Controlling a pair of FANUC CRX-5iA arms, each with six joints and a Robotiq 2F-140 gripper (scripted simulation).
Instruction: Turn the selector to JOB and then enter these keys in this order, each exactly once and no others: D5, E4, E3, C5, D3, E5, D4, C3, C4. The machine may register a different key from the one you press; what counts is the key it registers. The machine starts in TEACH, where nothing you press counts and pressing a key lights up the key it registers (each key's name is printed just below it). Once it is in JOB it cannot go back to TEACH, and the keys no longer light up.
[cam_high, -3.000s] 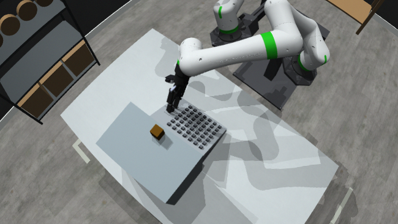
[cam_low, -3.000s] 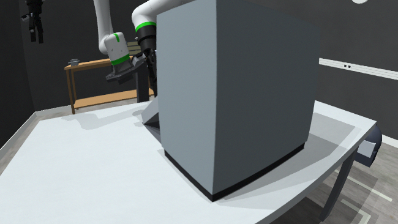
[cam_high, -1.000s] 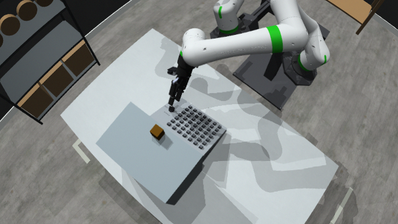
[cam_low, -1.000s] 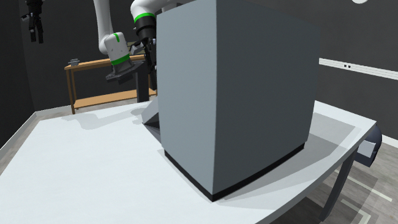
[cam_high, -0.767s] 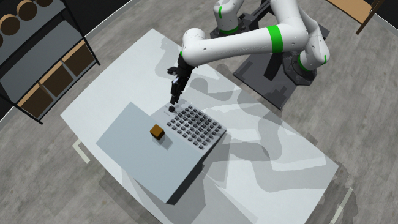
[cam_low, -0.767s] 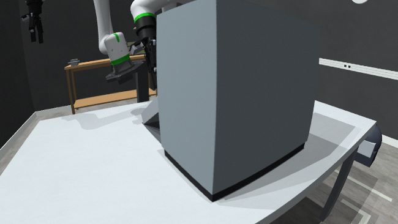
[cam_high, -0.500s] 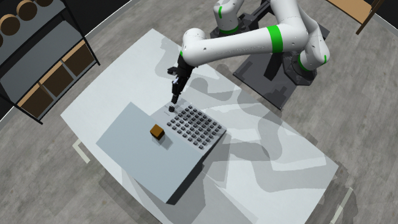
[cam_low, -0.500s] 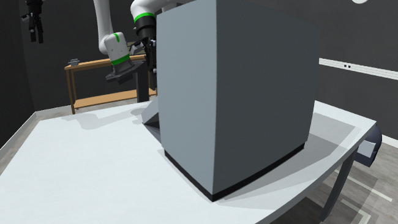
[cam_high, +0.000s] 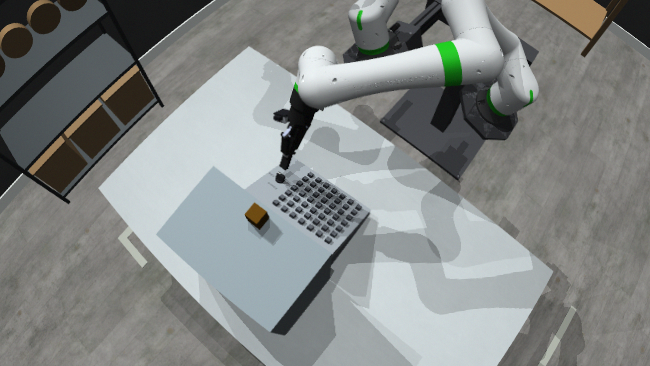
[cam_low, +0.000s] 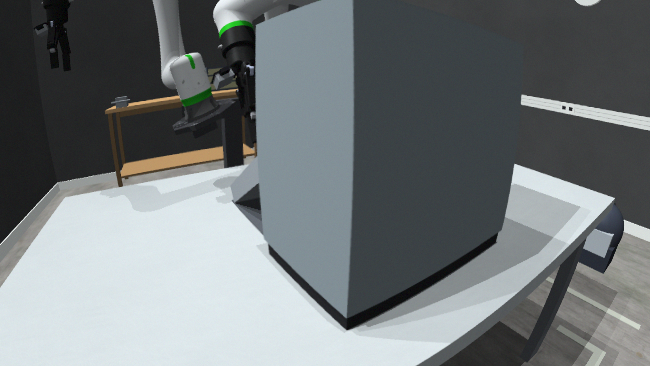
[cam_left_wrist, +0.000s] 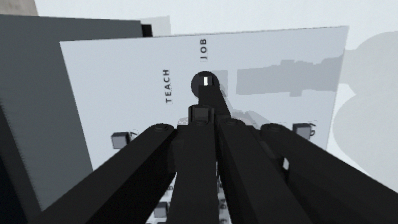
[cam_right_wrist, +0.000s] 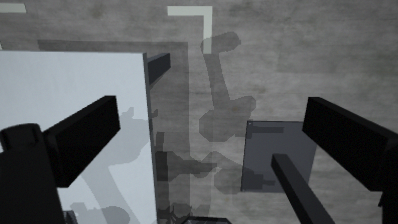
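Selector (cam_high: 280, 178) (cam_left_wrist: 199, 79) beside the closed jaws.

1. Draws the left gripper (cam_high: 285, 165) (cam_low: 252, 144) (cam_left_wrist: 208, 101) up and back from the selector knob (cam_high: 280, 178) (cam_left_wrist: 199, 79), toward the robot's side.
2. Exposes the knob from above, formerly hidden behind the fingers.
3. Pulls the left arm (cam_high: 390, 70) (cam_low: 235, 9) slightly back too.
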